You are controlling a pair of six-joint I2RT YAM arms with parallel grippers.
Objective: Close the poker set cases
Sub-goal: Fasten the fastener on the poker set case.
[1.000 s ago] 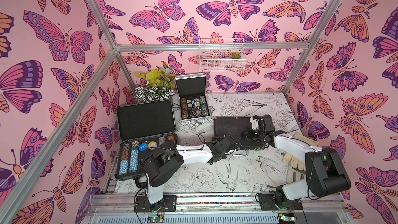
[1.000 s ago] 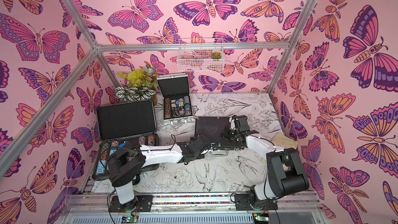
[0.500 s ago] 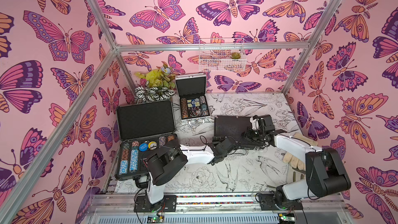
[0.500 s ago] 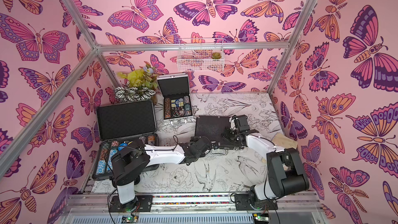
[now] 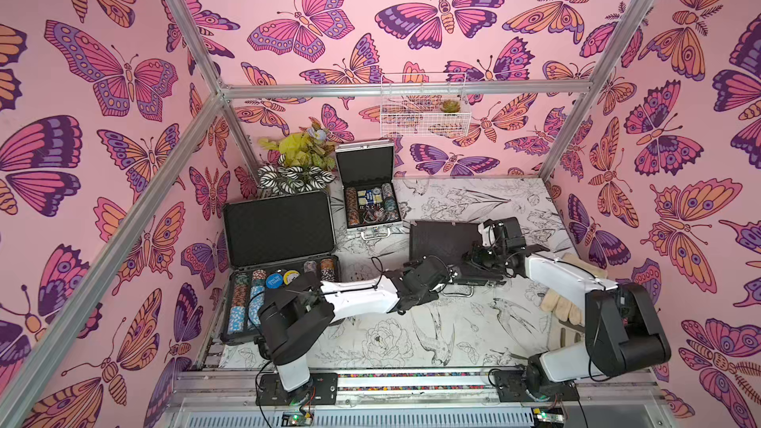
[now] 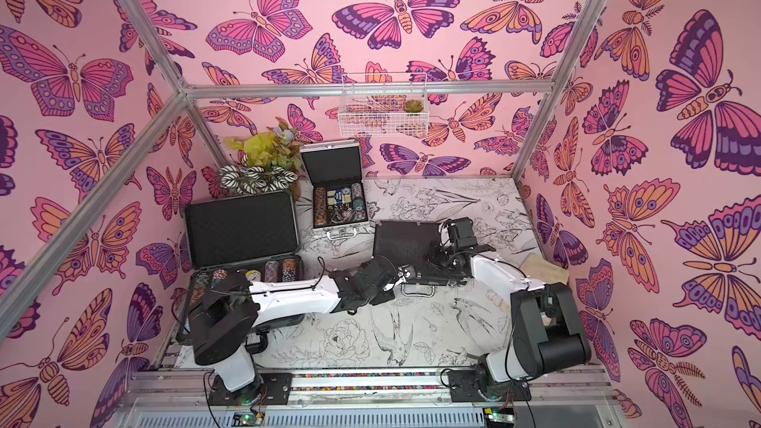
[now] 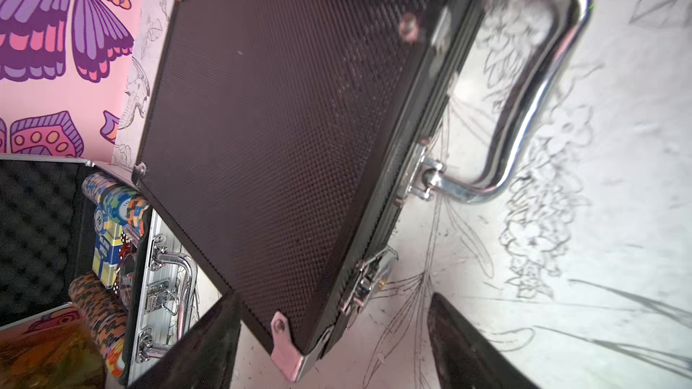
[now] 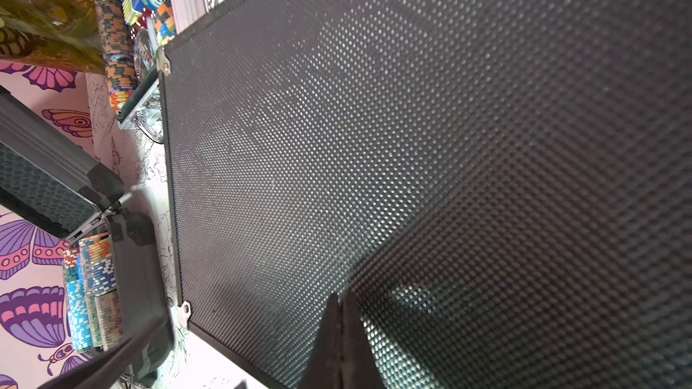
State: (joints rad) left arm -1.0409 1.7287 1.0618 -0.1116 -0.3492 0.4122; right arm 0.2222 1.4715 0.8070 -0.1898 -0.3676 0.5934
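Note:
The medium black case with silver trim [image 5: 440, 240] [image 6: 403, 240] lies mid-table with its dimpled lid [image 7: 262, 125] down. My right gripper [image 8: 340, 301] [image 5: 479, 255] is shut, tips resting on that lid [image 8: 412, 144]. My left gripper [image 7: 333, 295] [image 5: 451, 275] is open, its fingers [image 7: 209, 334] straddling the case's front corner beside a latch [image 7: 365, 282]. The large black case [image 5: 280, 228] stands open at the left with chips [image 5: 247, 302] showing. The small silver case [image 5: 372, 205] [image 7: 161, 278] stands open at the back.
The middle case's chrome handle [image 7: 524, 106] lies flat on the table towards me. A white wire basket [image 5: 424, 113] hangs on the back wall. Potted plants [image 5: 296, 166] fill the back left corner. Pale work gloves [image 5: 564, 302] lie at the right edge.
The left arm has shifted slightly beside the middle case. The lid and the right gripper look unchanged.

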